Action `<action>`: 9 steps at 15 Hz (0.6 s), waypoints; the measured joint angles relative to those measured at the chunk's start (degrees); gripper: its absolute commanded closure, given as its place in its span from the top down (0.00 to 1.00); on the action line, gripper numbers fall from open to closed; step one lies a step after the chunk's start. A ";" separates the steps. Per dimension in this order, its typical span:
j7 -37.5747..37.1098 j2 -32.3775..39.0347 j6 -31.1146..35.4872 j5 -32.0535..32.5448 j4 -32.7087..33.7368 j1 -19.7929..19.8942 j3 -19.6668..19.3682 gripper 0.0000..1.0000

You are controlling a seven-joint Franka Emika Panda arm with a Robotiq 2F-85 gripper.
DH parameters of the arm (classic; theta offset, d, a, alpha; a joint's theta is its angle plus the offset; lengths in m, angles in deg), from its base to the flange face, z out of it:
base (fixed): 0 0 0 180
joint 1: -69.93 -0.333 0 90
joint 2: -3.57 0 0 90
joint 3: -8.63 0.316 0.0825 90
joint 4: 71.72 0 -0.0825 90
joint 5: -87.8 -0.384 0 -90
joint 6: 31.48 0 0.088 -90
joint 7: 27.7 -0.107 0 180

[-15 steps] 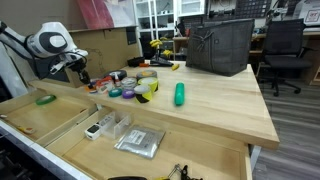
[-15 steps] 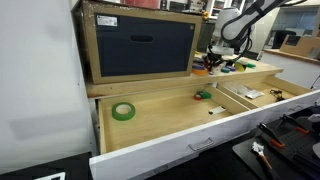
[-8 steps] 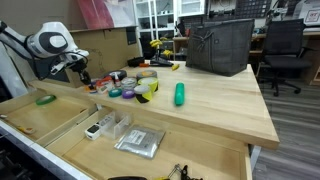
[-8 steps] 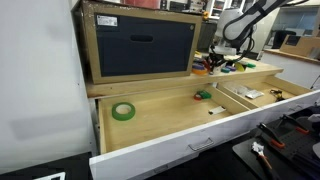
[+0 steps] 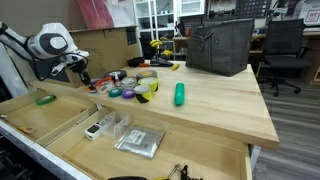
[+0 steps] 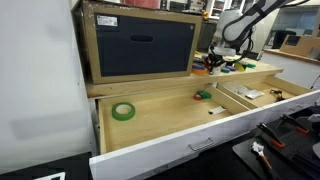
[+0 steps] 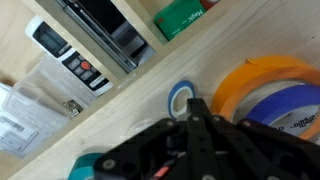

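1. The pincer (image 7: pixel 193 106) has its fingers pressed together, and nothing shows between them. Compared with the pictures from a second before, both it and the arm have shifted slightly. In both exterior views it hangs low over the end of the desk (image 5: pixel 220 110) where the tape rolls are clustered.
2. Just past its tips lies the small blue-and-white tape roll (image 7: pixel 181 98). It sits flat on the desk, close to the edge above the open drawer (image 5: pixel 60 125). It lies where it did, and as far as the wrist view shows, nothing touches it.
3. Beside that roll, away from the edge, the orange tape roll (image 7: pixel 262 75) sits against the blue tape roll (image 7: pixel 292 112). Neither has moved.
4. Beyond the desk edge, a remote control (image 7: pixel 66 55) lies down in the drawer.
5. Farther along the desk, a green cylinder (image 5: pixel 180 94) lies on its side near the middle. The black bin (image 5: pixel 218 45) stands toward the far edge.
6. The arm is still moving slowly, but no roll is gripped, lifted or pushed.
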 measured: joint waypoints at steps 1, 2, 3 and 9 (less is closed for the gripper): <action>0.08 0.26 0.11 0.00 0.00 -0.03 0.05 0.00; 0.09 0.52 0.19 0.00 0.01 -0.08 0.07 0.00; 0.09 0.76 0.26 0.00 0.04 -0.13 0.07 0.00; 0.10 1.06 0.32 0.00 0.51 -0.16 -0.04 0.00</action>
